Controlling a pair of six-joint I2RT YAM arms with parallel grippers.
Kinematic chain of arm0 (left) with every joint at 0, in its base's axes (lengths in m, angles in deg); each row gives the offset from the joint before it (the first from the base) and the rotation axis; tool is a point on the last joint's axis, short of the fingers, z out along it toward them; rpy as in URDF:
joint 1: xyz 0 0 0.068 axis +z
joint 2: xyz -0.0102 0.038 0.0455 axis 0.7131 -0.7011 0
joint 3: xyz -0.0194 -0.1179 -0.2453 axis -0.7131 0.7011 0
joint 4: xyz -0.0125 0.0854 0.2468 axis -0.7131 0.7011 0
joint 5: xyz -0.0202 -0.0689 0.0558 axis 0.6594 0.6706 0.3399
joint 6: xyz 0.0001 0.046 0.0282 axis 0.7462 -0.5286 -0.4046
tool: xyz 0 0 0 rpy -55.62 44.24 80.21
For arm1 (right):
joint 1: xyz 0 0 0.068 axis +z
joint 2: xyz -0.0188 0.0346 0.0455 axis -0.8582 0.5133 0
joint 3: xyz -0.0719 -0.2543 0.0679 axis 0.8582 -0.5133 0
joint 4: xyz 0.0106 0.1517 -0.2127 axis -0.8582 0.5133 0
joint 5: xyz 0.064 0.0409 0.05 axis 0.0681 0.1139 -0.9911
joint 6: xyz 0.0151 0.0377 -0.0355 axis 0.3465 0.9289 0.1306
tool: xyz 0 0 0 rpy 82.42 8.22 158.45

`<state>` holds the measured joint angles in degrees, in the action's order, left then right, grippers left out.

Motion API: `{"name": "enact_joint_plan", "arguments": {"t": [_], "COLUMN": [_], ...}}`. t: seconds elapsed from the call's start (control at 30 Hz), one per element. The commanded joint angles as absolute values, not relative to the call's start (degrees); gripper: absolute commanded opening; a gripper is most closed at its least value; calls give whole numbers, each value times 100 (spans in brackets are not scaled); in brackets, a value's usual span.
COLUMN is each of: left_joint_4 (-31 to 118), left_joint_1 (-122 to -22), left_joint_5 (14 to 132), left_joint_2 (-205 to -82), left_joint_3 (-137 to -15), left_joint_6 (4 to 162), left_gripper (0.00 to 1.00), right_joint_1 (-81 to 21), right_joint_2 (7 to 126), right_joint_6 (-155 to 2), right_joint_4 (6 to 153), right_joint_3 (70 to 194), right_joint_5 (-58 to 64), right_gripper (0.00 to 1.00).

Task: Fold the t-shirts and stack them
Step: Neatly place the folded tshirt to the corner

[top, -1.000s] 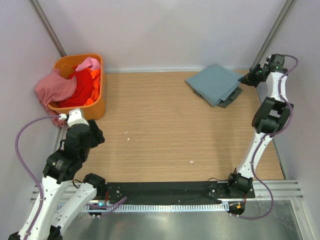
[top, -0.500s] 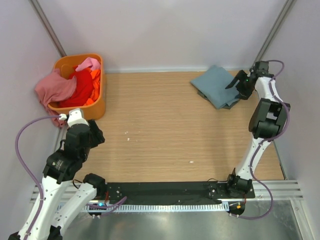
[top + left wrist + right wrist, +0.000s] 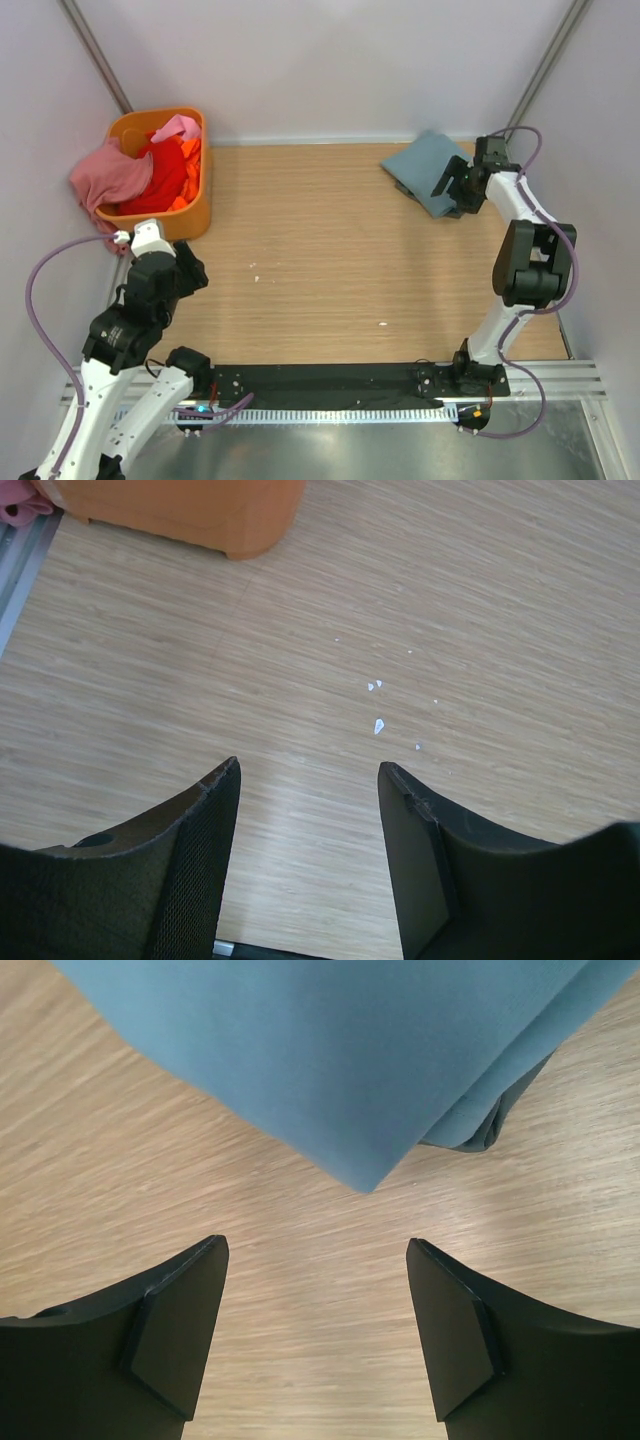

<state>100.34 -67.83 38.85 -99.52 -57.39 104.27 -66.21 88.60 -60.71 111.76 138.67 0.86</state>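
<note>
A folded dusty blue-teal t-shirt [image 3: 422, 168] lies at the back right of the table on a dark grey-green one [image 3: 458, 209], whose edge peeks out at the near right. My right gripper [image 3: 449, 190] hovers over that near right corner, open and empty. In the right wrist view the blue shirt's corner [image 3: 340, 1060] and the dark fold [image 3: 487, 1132] lie just ahead of the right gripper [image 3: 315, 1248]. Pink [image 3: 108, 176], red [image 3: 158, 176] and orange [image 3: 190, 158] shirts fill the basket. My left gripper [image 3: 187, 272] is open over bare wood near the basket, and the left wrist view shows the same gripper [image 3: 308, 768] empty.
The orange plastic basket [image 3: 190, 218] stands at the back left, and its near corner [image 3: 200, 510] shows in the left wrist view. White crumbs [image 3: 379, 724] dot the wood ahead of the left gripper. Grey walls close in the left, back and right sides.
My right gripper has opened and swung from the back right corner leftward and nearer, onto the stack's near right corner. The blue shirt's right edge now lies further in. The left arm barely shifted.
</note>
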Motion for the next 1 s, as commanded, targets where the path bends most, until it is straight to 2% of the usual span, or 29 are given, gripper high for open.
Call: {"name": "enact_joint_plan", "arguments": {"t": [0.0,0.3,0.4,0.47,0.6,0.7,0.8,0.83,0.97], "left_joint_4": [9785,9794,9803,9803,9811,9794,9811,9803,9803], "left_joint_1": [-6746,-6746,-6746,-6746,-6746,-6746,-6746,-6746,-6746], "left_joint_5": [3850,3833,3824,3815,3815,3824,3824,3815,3815], "left_joint_2": [-9878,-9913,-9913,-9930,-9931,-9948,-9948,-9948,-9913], "left_joint_3": [-5705,-5714,-5714,-5714,-5723,-5714,-5723,-5723,-5723], "left_joint_6": [10423,10432,10441,10441,10441,10441,10441,10441,10441], "left_gripper": [59,59,59,59,59,59,59,59,59], "right_joint_1": [-6413,-6290,-6263,-6246,-6211,-6193,-6184,-6184,-6184], "right_joint_2": [9082,9575,9733,9856,9988,10015,10023,10015,9804], "right_joint_6": [-6321,-6410,-6471,-6506,-6541,-6577,-6638,-6647,-6743], "right_joint_4": [10971,10689,10672,10680,10575,10461,10347,10338,10468], "right_joint_3": [13806,13955,14105,14184,14237,14254,14237,14228,14324], "right_joint_5": [532,708,814,893,902,893,832,805,787], "right_gripper": [78,72,67,61,56,47,30,21,4]}}
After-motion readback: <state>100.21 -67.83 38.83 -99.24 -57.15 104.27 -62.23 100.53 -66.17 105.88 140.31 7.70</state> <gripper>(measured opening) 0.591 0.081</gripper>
